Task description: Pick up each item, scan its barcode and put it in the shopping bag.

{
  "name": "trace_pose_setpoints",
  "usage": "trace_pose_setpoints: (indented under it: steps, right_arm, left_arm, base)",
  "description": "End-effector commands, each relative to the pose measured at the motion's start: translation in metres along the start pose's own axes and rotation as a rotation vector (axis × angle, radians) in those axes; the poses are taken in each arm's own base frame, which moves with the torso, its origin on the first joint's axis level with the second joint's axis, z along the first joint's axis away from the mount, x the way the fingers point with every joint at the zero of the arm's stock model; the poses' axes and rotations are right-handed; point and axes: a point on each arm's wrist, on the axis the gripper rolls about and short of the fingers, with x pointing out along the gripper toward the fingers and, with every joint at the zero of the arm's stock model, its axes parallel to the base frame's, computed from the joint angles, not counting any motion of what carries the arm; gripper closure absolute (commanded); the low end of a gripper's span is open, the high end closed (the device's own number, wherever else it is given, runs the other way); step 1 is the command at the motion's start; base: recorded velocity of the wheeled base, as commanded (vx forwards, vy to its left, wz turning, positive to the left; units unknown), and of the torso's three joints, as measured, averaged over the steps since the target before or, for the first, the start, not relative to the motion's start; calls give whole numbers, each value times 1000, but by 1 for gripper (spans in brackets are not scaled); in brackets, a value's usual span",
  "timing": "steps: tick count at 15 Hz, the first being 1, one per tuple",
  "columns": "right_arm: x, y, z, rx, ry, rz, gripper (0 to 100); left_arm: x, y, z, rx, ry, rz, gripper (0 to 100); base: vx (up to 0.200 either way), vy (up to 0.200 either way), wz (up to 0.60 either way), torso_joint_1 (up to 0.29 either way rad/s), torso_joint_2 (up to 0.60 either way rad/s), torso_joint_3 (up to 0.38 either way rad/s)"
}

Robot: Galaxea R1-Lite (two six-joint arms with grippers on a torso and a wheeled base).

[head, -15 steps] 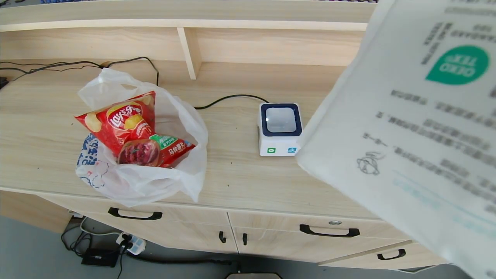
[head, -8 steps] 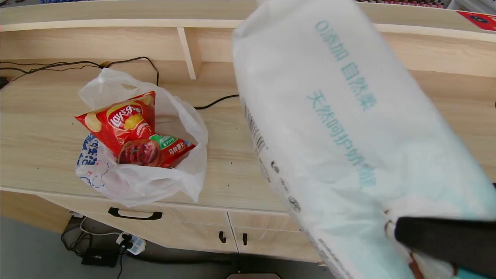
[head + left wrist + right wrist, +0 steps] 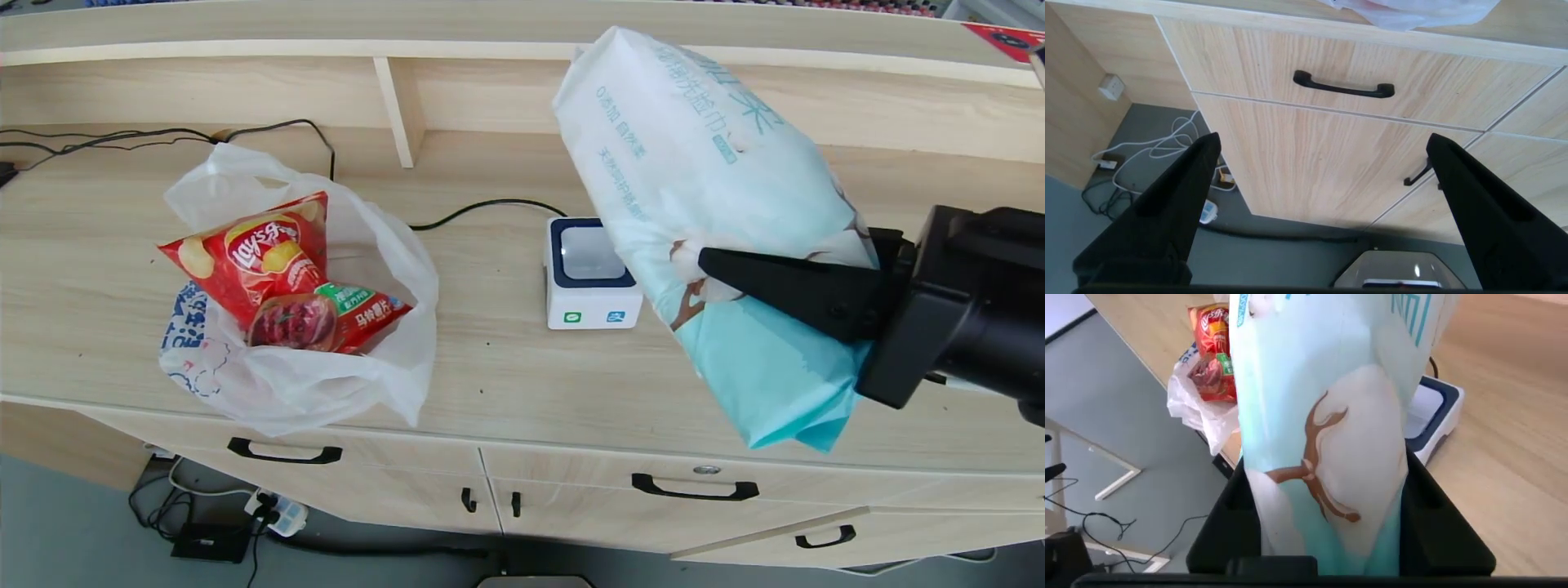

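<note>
My right gripper (image 3: 718, 273) is shut on a large white and light-blue soft pack (image 3: 702, 204), holding it above the counter at the right. The pack's upper part hangs over the far right side of the white barcode scanner (image 3: 588, 273). In the right wrist view the pack (image 3: 1323, 433) sits between the fingers, with the scanner (image 3: 1436, 416) behind it. The white shopping bag (image 3: 302, 384) lies open on the counter's left, holding a red chips bag (image 3: 253, 257) and a smaller red snack packet (image 3: 326, 318). My left gripper (image 3: 1323, 212) hangs open in front of the counter, facing the drawer fronts.
The wooden counter (image 3: 506, 384) has a raised back shelf with a divider (image 3: 398, 110). Black cables (image 3: 163, 135) run along the back left, and one leads to the scanner. Drawers with black handles (image 3: 694, 490) sit below the counter's front edge.
The right gripper has carried the soft pack from close before the head camera down and away; it now hangs over the scanner's right side, and the scanner shows again.
</note>
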Motion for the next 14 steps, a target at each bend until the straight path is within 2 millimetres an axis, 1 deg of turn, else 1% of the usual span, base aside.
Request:
trace_pose_setpoints:
  steps: [1, 5, 6, 9, 12, 14]
  right_arm:
    - [4, 1, -4, -3, 15, 4, 100]
    - [0, -1, -3, 24, 1, -4, 100]
    - [-3, -1, -2, 24, -5, -4, 100]
    - [-9, -6, -13, 24, 22, -26, 100]
    - [-10, -7, -13, 23, 22, -16, 100]
    - [-9, -12, -15, 23, 33, -38, 100]
  left_arm:
    - [0, 0, 0, 0, 0, 0, 0]
    - [0, 0, 0, 0, 0, 0, 0]
    - [0, 0, 0, 0, 0, 0, 0]
    - [0, 0, 0, 0, 0, 0, 0]
    - [0, 0, 0, 0, 0, 0, 0]
    - [0, 0, 0, 2, 0, 0, 0]
  base:
    - [0, 0, 0, 0, 0, 0]
    - [0, 0, 0, 0, 0, 0]
    - [0, 0, 600, -2, 2, -2]
    - [0, 0, 600, 2, -1, 2]
    - [0, 0, 600, 12, 4, 4]
    - [0, 0, 600, -2, 2, 5]
